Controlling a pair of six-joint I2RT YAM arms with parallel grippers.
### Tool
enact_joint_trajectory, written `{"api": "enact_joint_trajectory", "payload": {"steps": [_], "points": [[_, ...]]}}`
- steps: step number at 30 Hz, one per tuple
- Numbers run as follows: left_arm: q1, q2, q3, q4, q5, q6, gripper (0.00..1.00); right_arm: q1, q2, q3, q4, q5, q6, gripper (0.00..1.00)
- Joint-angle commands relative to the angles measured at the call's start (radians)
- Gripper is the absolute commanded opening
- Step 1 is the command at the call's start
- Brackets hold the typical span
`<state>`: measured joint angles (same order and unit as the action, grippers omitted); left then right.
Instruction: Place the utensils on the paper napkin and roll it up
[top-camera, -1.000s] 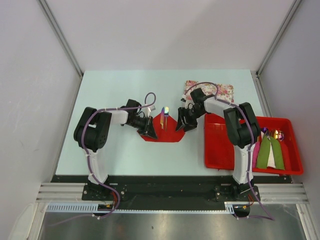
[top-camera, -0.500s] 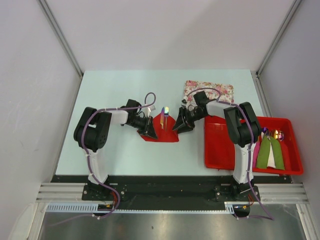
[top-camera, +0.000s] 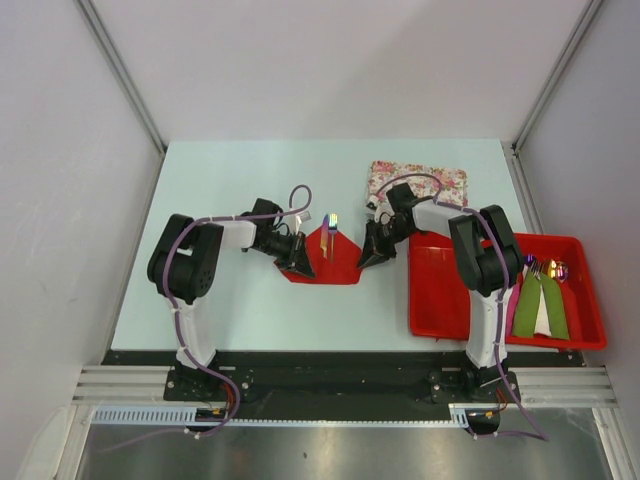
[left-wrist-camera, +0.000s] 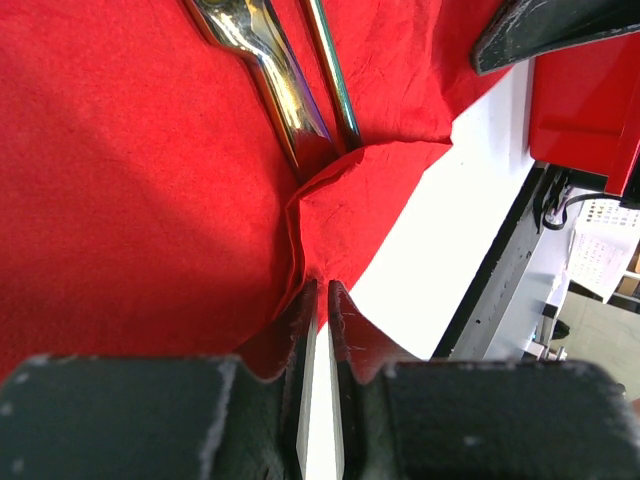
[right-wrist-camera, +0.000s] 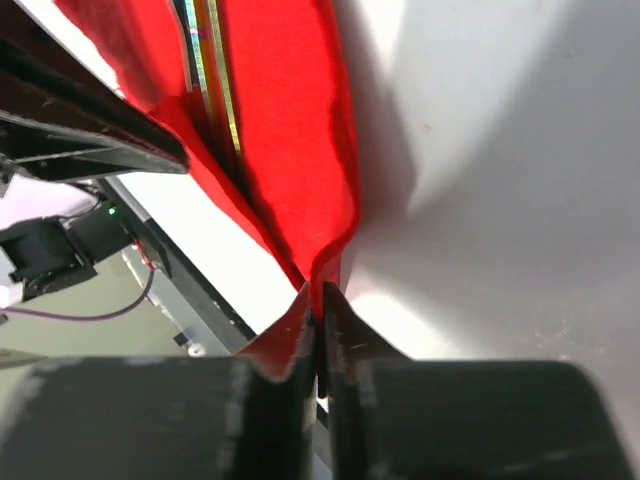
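The red paper napkin (top-camera: 325, 268) lies at the table's middle, both side corners lifted. The iridescent utensils (top-camera: 331, 228) rest along its centre, handles toward the near edge; in the left wrist view the utensils (left-wrist-camera: 275, 85) lie on the cloth-like red sheet. My left gripper (top-camera: 297, 263) is shut on the napkin's left corner (left-wrist-camera: 318, 262), pinched at the fingertips. My right gripper (top-camera: 369, 258) is shut on the right corner (right-wrist-camera: 322, 270); the utensils (right-wrist-camera: 212, 75) show beyond the raised fold. Each wrist view catches the other gripper's finger at its edge.
A red tray (top-camera: 445, 295) stands to the right, holding green and pink napkin rolls (top-camera: 540, 305) with cutlery. A floral mat (top-camera: 432, 180) lies behind the right arm. The table's near edge (left-wrist-camera: 500, 260) runs well clear of the napkin.
The right gripper, open a second ago beside the napkin's right corner, has shifted slightly and closed on that corner. The left gripper and the utensils have stayed put.
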<state>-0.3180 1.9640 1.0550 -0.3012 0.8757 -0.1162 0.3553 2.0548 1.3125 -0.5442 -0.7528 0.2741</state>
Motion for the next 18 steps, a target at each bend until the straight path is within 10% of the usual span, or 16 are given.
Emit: {"api": "enact_joint_trajectory", "payload": {"steps": [1, 18], "points": [[-0.003, 0.026, 0.017, 0.045, -0.055, 0.004, 0.14, 0.019, -0.021, 0.033, 0.036, -0.094, 0.007, 0.02], [-0.004, 0.022, 0.016, 0.050, -0.050, -0.002, 0.13, 0.106, 0.047, 0.085, 0.194, -0.220, 0.188, 0.01]]}}
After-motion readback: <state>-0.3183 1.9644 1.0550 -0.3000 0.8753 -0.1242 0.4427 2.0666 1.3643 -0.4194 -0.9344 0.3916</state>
